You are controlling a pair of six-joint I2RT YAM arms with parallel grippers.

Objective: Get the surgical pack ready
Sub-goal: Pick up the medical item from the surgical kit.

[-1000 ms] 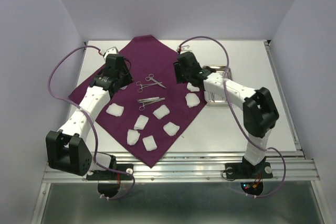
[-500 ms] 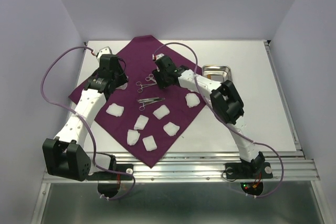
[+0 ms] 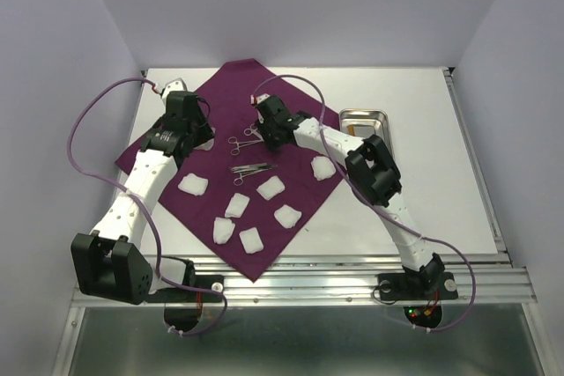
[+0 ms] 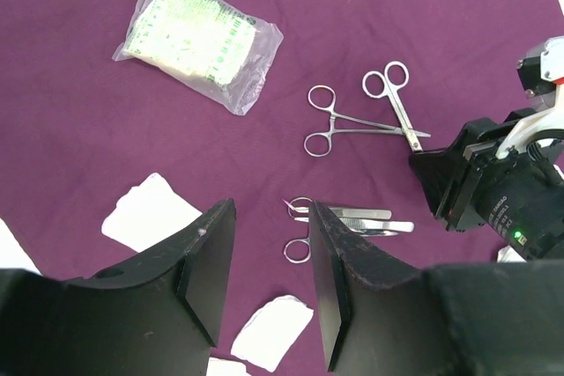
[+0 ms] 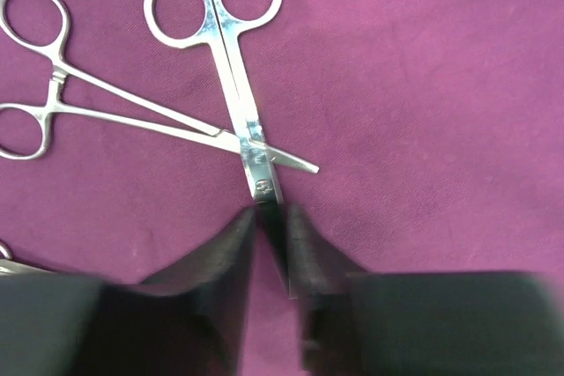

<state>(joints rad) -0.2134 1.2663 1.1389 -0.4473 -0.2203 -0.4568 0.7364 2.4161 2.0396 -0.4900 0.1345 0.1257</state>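
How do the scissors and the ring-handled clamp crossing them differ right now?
The scissors have their blade tips pinched by the right gripper; the clamp lies free. The scissors' rings point straight away from the gripper, while the clamp slants across them with its rings off to one side. The scissors' blades are broad; the clamp's nose tapers thin. Both are shiny steel, closed, and lie on the purple cloth.

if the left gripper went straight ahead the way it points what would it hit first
Probably the ring-handled instrument lying on the purple cloth, framed between the open fingers of the left gripper. Depth is unclear, so it might touch bare cloth beside it.
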